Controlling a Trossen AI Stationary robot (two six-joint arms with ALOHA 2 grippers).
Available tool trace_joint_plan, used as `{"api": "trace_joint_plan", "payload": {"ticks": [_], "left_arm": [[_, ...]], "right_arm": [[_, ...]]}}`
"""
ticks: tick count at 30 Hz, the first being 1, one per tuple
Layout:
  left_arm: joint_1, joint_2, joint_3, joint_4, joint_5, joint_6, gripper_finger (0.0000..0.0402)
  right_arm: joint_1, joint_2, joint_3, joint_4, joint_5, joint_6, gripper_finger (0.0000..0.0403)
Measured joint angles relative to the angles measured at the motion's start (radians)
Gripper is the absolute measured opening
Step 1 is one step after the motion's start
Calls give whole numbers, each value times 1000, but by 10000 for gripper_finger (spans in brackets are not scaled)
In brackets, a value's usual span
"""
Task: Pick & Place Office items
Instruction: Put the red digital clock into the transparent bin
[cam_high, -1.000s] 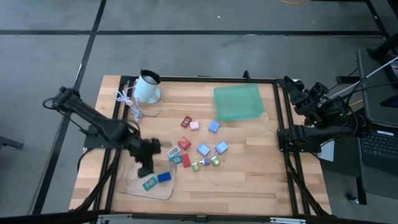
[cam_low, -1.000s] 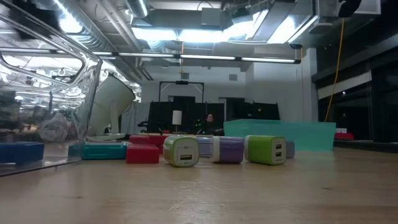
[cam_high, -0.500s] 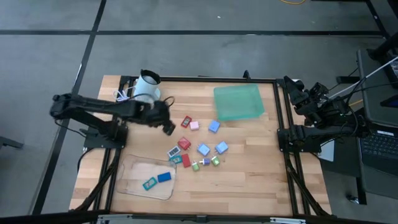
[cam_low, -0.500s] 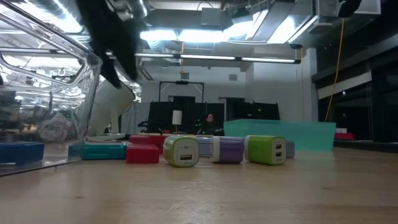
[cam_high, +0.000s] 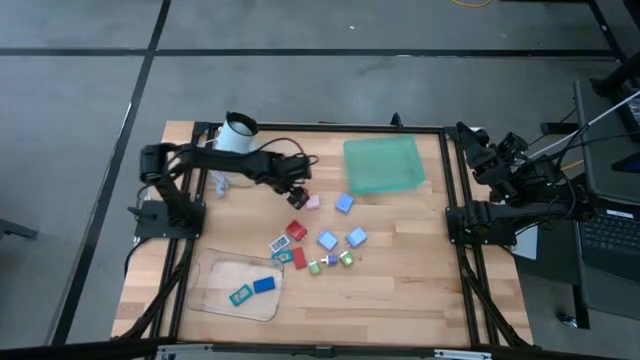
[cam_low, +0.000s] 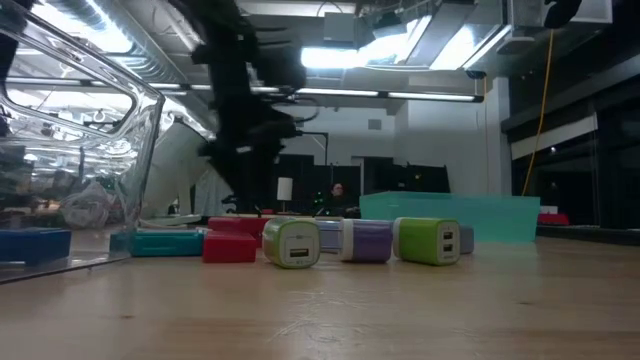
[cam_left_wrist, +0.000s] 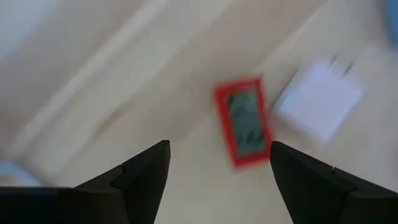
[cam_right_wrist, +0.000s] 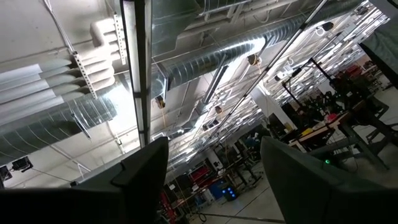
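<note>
My left gripper (cam_high: 296, 188) (cam_left_wrist: 219, 149) hangs open over the middle of the table, fingers pointing down and holding nothing. Just ahead of its fingertips a small red office item (cam_left_wrist: 244, 121) lies flat on the wood, with a pale pink one (cam_left_wrist: 318, 109) (cam_high: 312, 202) beside it. More office items lie scattered to the near right: blue (cam_high: 344, 203), red (cam_high: 296, 231), light blue (cam_high: 327, 240), green (cam_high: 347, 259). In the low view the left arm (cam_low: 245, 110) shows as a dark blur. My right gripper (cam_right_wrist: 211, 155) is open, folded back off the table's right edge and pointing up at the ceiling.
A clear tray (cam_high: 215, 295) at the near left holds a teal piece (cam_high: 240, 295) and a blue piece (cam_high: 264, 285). A teal-green bin (cam_high: 383, 164) sits at the far right. A white mug (cam_high: 236, 135) and a white cord (cam_high: 215, 178) lie at the far left.
My left gripper has swung from above the clear tray at the near left toward the far edge, then toward the right, and has come down over the red piece beside the pink one. It has turned on the way, and its fingers have stayed open. Nothing on the table has moved.
</note>
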Motion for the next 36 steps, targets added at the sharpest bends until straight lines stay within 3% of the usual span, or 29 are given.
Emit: {"api": "trace_joint_plan", "payload": {"ticks": [7, 14, 30, 34, 36], "left_arm": [[50, 170, 189, -102, 16, 19, 271], [54, 271, 286, -155, 43, 23, 271], [19, 281, 297, -181, -42, -31, 271], [19, 296, 298, -164, -18, -49, 271], [20, 313, 297, -170, 41, -52, 271]], "right_arm": [[0, 0, 0, -1, 0, 1, 261], [0, 0, 0, -2, -2, 1, 261], [0, 0, 0, -4, -8, -2, 261], [0, 0, 0, -5, -8, -1, 261], [0, 0, 0, -5, -8, -1, 261]]}}
